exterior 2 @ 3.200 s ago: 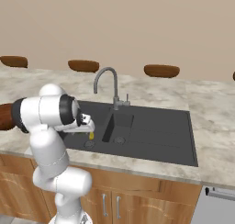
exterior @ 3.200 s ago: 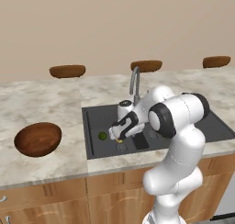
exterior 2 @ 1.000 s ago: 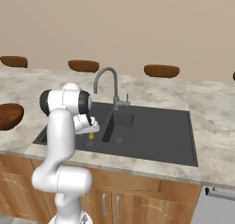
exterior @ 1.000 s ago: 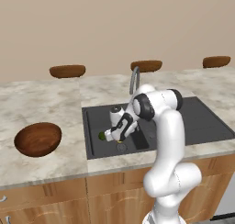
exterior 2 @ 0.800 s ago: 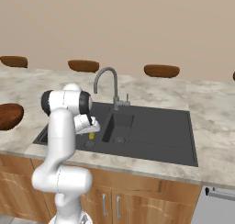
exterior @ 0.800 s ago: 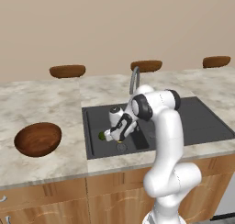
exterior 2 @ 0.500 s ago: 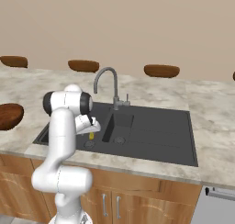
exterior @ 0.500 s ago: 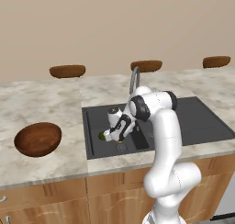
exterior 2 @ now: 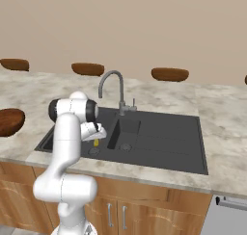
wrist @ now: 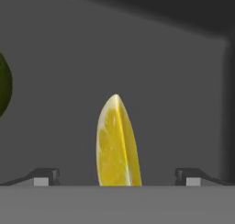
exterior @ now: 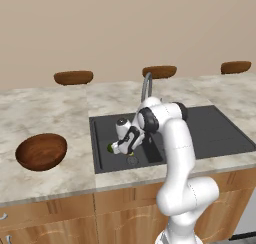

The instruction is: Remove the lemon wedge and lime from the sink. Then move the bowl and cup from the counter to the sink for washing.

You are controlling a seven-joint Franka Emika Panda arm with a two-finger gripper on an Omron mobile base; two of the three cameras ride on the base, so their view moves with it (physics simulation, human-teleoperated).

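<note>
The yellow lemon wedge (wrist: 117,142) stands on edge on the dark sink (exterior: 215,133) floor, in the left basin. My gripper (wrist: 117,177) is open, one fingertip on each side of the wedge and neither touching it. From the base views the gripper (exterior: 117,148) (exterior 2: 96,137) hangs low in that basin, with the wedge (exterior 2: 96,143) just under it. The dark green lime (exterior: 109,148) (wrist: 2,85) lies close beside the wedge. A wooden bowl (exterior: 41,151) (exterior 2: 9,121) sits on the counter left of the sink. The cup is out of view.
A curved grey faucet (exterior: 146,85) (exterior 2: 112,84) rises behind the sink, close to my arm. A divider (exterior 2: 116,130) splits the basins. Brown stool tops (exterior: 73,77) (exterior: 159,71) line the counter's far side. Marble counter (exterior: 50,108) runs left and right.
Since the oldest frames my elbow has swung back toward the faucet. Over the last second the hand has stayed low in the left basin, jaws open.
</note>
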